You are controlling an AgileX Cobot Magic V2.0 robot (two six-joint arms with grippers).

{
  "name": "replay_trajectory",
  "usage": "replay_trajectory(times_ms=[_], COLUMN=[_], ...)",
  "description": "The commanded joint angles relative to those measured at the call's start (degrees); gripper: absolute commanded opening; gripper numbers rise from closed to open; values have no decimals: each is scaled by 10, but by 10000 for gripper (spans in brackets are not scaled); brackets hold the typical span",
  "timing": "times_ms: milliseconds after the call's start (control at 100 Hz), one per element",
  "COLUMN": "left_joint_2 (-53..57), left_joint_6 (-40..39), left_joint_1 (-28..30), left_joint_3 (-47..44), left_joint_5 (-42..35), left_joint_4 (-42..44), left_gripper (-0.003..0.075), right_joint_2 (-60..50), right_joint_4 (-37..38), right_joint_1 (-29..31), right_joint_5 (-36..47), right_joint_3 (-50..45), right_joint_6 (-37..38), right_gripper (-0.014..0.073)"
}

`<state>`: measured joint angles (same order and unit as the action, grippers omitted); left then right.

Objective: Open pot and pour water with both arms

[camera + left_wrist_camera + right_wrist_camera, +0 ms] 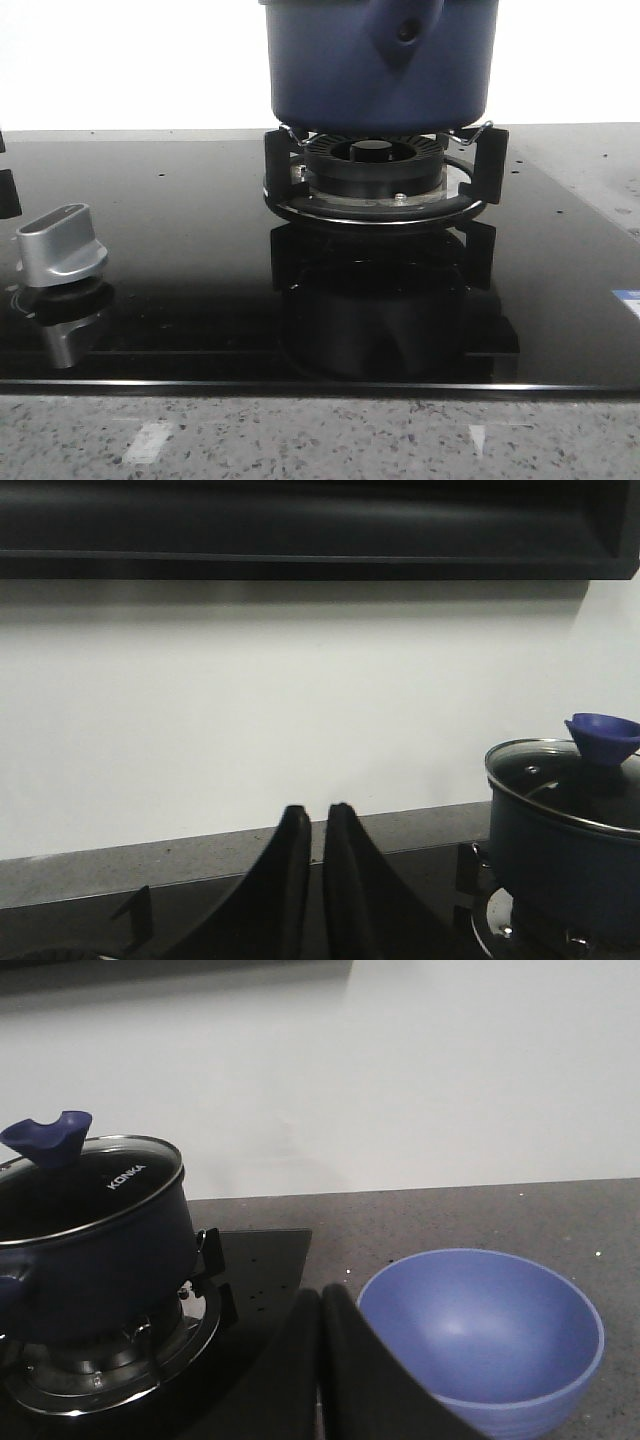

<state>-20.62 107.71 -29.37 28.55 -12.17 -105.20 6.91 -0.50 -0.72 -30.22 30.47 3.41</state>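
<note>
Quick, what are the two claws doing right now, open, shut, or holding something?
Left gripper: shut, holding nothing.
Right gripper: shut, holding nothing.

You are looking at a plain white wall point(300, 700) running behind a grey speckled stone countertop point(300, 440). A glossy black glass cooktop point(150, 300) is lying in that counter, reflecting bright light. A dark range hood point(300, 525) is hanging overhead, casting shadow on the wall.

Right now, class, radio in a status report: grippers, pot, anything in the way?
Both grippers, left and right, shut, holding nothing. Pot on burner, glass lid on. Blue bowl beside right fingers, empty.
</note>
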Motion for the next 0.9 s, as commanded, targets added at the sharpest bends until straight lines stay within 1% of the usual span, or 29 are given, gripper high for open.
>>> replay_trajectory(times_ms=[0, 110, 320, 890], left_joint_2=[28, 39, 39, 39], left_joint_6=[-5, -4, -4, -4], left_joint_1=[2, 2, 2, 2], left_joint_3=[-6, -21, -31, -31], left_joint_5=[8, 6, 7, 8], left_joint_4=[-19, -19, -19, -19], left_gripper=[-20, -20, -20, -20], right_joint_2=[-25, -46, -48, -48], right_joint_4=[2, 2, 2, 2], right_joint_1=[-1, -1, -1, -1], right_joint_5=[59, 55, 10, 9], right_joint_3=[-12, -27, -28, -28], right_joint_6=[-7, -7, -7, -7], right_gripper=[-70, -70, -70, -70])
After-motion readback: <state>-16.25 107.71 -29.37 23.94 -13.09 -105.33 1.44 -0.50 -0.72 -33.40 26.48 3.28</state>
